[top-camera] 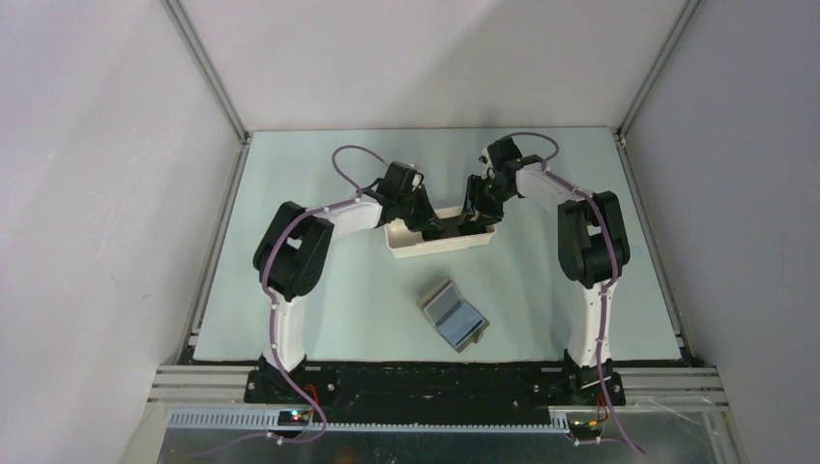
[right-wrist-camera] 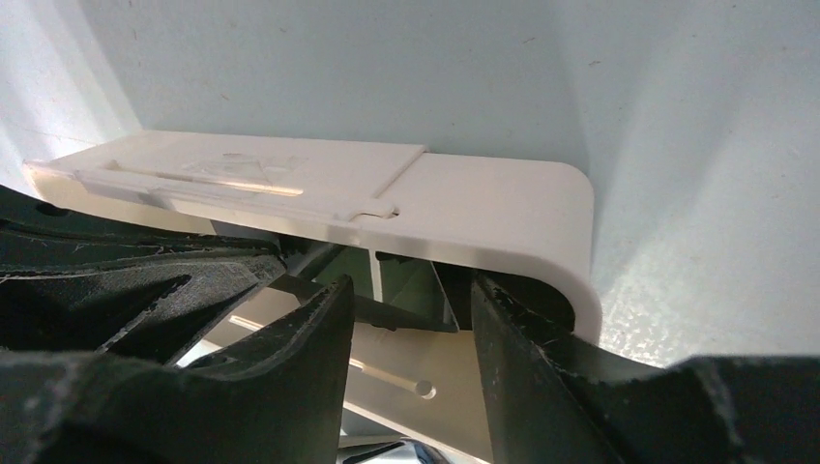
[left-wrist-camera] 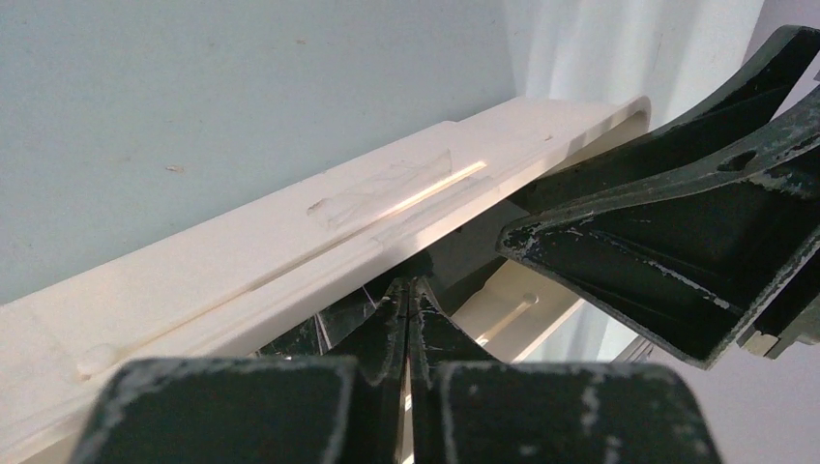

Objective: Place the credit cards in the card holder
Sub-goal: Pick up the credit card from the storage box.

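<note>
Down inside the white tray [top-camera: 437,247], left fingers [left-wrist-camera: 379,331] closed, right fingers [right-wrist-camera: 311,340] apart, tips close together; card holder [top-camera: 453,317] unfolded nearby.

left arm [top-camera: 319,227], right arm [top-camera: 571,208] crowd tray [top-camera: 440,245]; card holder [top-camera: 453,317] unobstructed.

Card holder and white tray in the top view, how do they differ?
The card holder is grey-brown with silvery-blue inside showing; the tray is white. The card holder is short and lies skewed toward the near edge of the table; the tray is longer and lies farther back. The card holder lies folded open; the tray is a walled box. Both rest on the table.
</note>
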Robot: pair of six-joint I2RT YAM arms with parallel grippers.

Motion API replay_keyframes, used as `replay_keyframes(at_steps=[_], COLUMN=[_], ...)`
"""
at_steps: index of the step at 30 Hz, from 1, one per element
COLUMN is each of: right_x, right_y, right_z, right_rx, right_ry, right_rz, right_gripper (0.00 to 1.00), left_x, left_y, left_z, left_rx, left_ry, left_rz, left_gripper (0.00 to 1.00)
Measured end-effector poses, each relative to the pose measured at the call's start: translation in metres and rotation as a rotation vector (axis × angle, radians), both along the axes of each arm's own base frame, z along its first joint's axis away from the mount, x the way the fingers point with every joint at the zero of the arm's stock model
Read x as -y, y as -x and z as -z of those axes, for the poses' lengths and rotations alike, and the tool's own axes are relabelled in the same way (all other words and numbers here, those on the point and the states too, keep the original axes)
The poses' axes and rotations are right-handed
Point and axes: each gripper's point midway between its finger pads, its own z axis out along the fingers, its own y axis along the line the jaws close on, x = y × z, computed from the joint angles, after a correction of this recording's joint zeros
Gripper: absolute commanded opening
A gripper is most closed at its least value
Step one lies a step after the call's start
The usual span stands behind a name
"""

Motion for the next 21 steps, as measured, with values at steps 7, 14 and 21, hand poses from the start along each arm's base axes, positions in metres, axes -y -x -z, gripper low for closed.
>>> replay_keyframes(at_steps=[7, 14, 21], right_x=[0.001, -0.002, -0.002], right_y=[-0.001, -0.002, -0.003], right_z=[-0.005, -0.026, -0.033], right_rx=[0.005, 0.037, 0.047], right_ry=[-0.009, -0.051, -0.07], right_rz=[0.008, 0.005, 0.006], right_gripper=[0.48, 0.44, 0.46], left_x=[0.001, 0.003, 0.004], left_y=[-0.001, -0.001, -0.002], left_z=[0.0, 0.0, 0.0], left_rx=[0.002, 0.002, 0.002], left_ry=[0.005, 0.011, 0.013], left_rz=[0.002, 0.007, 0.009], left_gripper=[0.0, 0.0, 0.03])
